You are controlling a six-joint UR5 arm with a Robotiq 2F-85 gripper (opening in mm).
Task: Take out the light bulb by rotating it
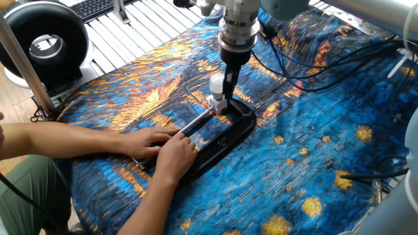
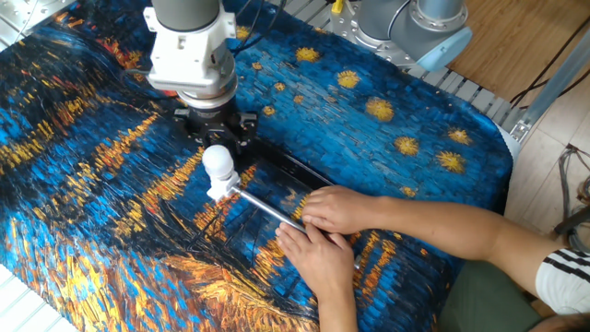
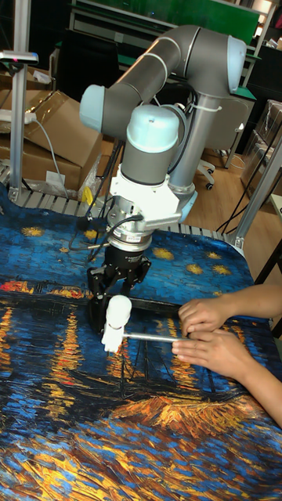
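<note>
Worktop (image 1: 339, 130) draped in blue-and-orange painted cloth. Light bulb (image 1: 217, 85) upright in white socket (image 1: 217, 103) on black clamp (image 1: 235, 127), near the worktop's middle. Claw (image 2: 218, 138) hangs just behind bulb, fingers spread, not gripping. Two hands (image 2: 323, 231) hold the clamp's metal rod (image 2: 267, 208).
</note>
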